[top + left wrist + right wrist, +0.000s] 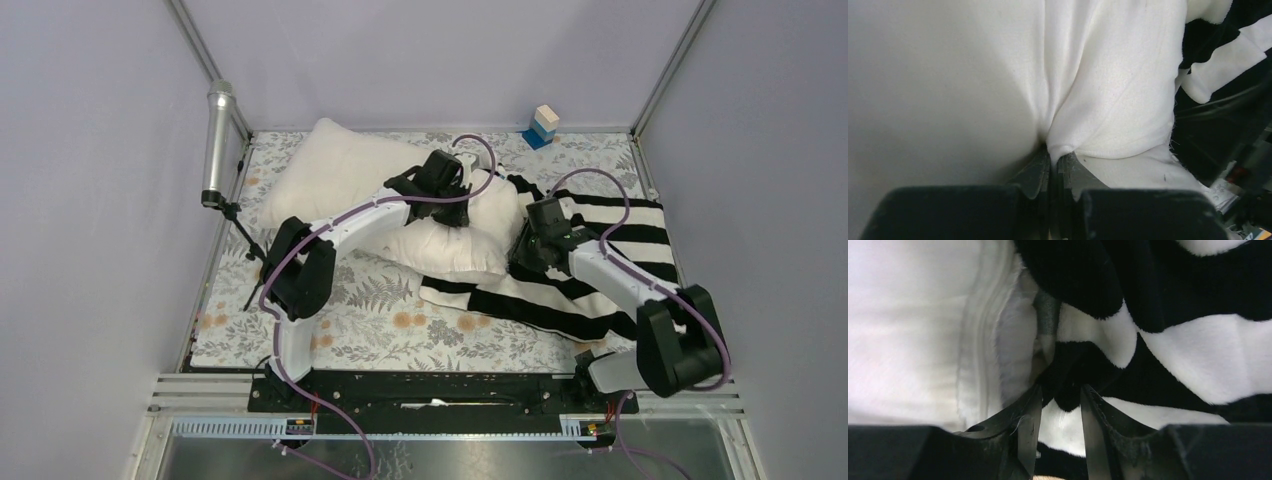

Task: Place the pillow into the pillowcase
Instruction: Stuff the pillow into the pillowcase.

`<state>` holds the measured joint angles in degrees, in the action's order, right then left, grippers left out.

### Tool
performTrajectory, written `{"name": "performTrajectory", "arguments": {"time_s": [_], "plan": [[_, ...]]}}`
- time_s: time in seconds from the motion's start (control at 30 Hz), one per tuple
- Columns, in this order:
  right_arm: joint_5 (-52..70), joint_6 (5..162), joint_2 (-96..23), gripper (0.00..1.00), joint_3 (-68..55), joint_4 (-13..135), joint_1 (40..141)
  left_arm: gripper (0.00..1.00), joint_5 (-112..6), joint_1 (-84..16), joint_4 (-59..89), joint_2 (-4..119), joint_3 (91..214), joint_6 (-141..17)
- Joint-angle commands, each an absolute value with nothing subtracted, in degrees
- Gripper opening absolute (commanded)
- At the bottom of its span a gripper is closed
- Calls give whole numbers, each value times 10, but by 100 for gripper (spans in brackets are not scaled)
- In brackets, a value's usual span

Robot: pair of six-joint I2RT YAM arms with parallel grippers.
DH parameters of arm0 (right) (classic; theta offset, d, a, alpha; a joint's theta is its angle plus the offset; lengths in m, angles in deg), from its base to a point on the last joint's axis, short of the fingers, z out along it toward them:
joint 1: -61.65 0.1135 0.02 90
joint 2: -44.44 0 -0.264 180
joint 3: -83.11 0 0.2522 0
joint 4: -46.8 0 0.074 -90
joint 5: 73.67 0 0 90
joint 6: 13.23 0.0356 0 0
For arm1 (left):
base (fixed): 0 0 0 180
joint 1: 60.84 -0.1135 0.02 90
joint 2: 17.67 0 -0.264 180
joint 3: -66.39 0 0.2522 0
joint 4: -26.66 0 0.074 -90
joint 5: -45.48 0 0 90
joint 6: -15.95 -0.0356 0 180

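Observation:
The plump cream pillow (340, 175) lies at the back left of the table, its right end next to the striped pillowcase (620, 250). My left gripper (455, 208) is over that right end and is shut on a pinched fold of pillow fabric (1054, 150). The pillow (948, 75) fills most of the left wrist view, with the pillowcase (1228, 45) at its right edge. My right gripper (525, 250) is at the pillowcase's left edge. Its jaws (1060, 390) stand apart, with a dark fold of the pillowcase (1198, 355) between the fingertips and the pillow (908, 330) to the left.
A floral cloth (380, 320) covers the table. A blue and white block (543, 125) stands at the back edge. A silver cylinder on a black stand (217, 140) leans at the left edge. Metal frame posts rise at the back corners.

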<state>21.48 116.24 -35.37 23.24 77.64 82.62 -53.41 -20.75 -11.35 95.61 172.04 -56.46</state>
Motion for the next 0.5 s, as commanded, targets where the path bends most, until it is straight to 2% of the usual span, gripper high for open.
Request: {"name": "performTrajectory", "arguments": {"time_s": [0.0, 0.33, 0.4, 0.47], "plan": [[226, 1232, -397, 40, 241, 698, 832, 0, -530, -229, -114, 992, 1722, -552], [263, 1244, -460, 44, 238, 671, 832, 0, -546, -228, -108, 985, 1722, -552], [260, 1237, -475, 42, 237, 680, 832, 0, -544, -228, -107, 983, 1723, -552], [261, 1233, -465, 34, 252, 680, 832, 0, -542, -228, -104, 984, 1728, -549]]}}
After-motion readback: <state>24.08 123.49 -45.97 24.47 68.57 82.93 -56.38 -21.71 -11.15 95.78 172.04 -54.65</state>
